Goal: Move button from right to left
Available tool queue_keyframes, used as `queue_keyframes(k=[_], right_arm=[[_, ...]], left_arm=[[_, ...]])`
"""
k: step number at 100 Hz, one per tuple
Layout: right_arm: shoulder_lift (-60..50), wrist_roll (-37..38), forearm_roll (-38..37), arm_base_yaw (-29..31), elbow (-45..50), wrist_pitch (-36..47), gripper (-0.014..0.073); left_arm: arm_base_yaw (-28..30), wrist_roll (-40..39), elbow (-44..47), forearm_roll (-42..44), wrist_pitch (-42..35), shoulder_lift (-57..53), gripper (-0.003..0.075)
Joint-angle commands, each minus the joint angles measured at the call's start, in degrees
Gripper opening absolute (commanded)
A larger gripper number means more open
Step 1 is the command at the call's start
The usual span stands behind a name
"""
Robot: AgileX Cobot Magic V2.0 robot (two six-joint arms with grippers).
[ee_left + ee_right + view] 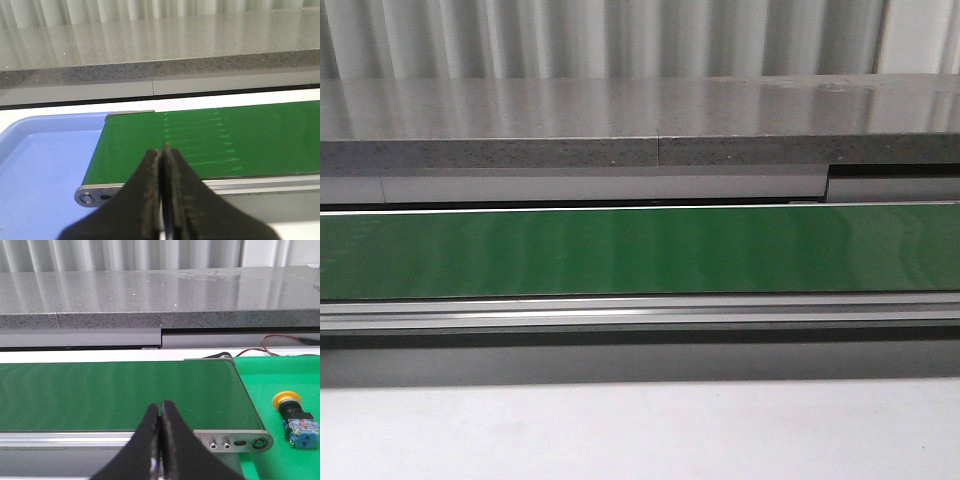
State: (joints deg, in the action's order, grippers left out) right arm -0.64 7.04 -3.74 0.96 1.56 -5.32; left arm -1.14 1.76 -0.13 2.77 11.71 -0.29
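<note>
The button [295,419], with a yellow-orange round cap, black collar and blue-and-clear contact block, lies on a bright green mat [280,375] just past the right end of the green conveyor belt [115,392], in the right wrist view only. My right gripper [160,406] is shut and empty, over the belt's near rail, well to the left of the button. My left gripper [161,150] is shut and empty, over the belt's left end [210,140]. Neither gripper nor the button shows in the front view, which holds only the belt [640,250].
A light blue tray [45,170] sits beside and below the belt's left end. A grey stone counter [640,120] runs along the far side of the belt. Red and black wires [280,342] lie behind the green mat. The belt's metal end brackets [240,442] stick out.
</note>
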Motion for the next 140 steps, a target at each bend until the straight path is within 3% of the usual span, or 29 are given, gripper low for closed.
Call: queue_keyframes(k=[1,20,46,129,140], right_arm=[[0.87,-0.12,-0.67,-0.05,-1.16,4.3,-0.0067],[0.87,-0.12,-0.67,-0.05,-5.73,1.39,-0.0067],[5.9,-0.12,-0.67,-0.05,-18.56,-14.36,-0.0067],[49.44,-0.12,0.31,-0.05,-45.77,-37.44,-0.006],[55.68,-0.12,0.31,-0.05,-49.62,-41.18,0.0029]], left_arm=[[-0.44,-0.57,1.51,-0.04,-4.61,-1.98,-0.002],[-0.44,-0.57,1.51,-0.04,-4.61,-1.98,-0.002],[-0.44,-0.57,1.51,-0.04,-4.61,-1.98,-0.002],[-0.44,-0.57,1.51,-0.04,-4.61,-1.98,-0.002],[-0.44,-0.57,1.51,-0.04,-4.61,-1.98,-0.002]])
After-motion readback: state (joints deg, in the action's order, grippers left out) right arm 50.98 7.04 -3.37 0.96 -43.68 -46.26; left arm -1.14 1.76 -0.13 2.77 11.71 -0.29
